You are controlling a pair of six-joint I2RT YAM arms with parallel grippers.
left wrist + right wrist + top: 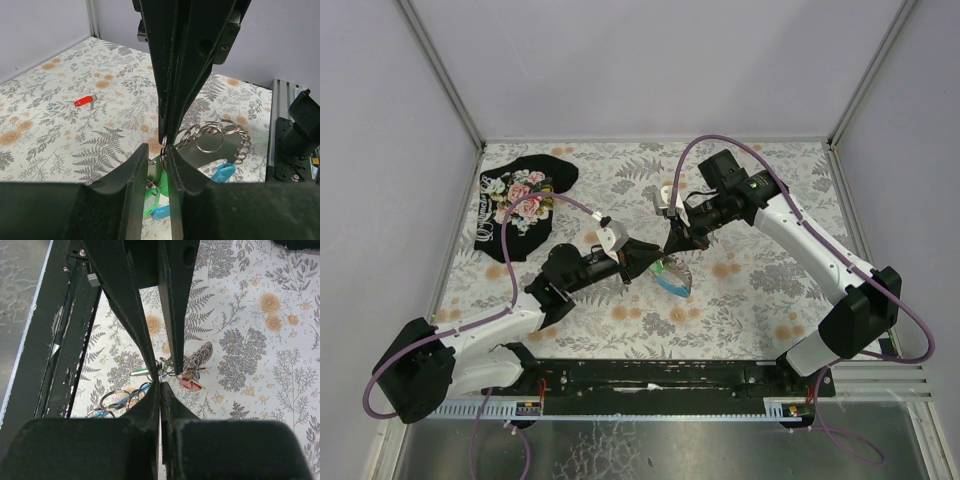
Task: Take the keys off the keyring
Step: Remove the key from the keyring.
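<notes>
From above, the keyring [673,281] is too small and too covered to trace, while in the left wrist view the left gripper [156,149] hides most of the keys [150,205], so whether it clamps one is unclear.

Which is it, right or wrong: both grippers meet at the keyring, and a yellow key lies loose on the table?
Wrong on colour: the loose key is red, not yellow, as the left wrist view shows. The rest stands.

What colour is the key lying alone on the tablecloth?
Red. The loose key shows best in the left wrist view.
</notes>
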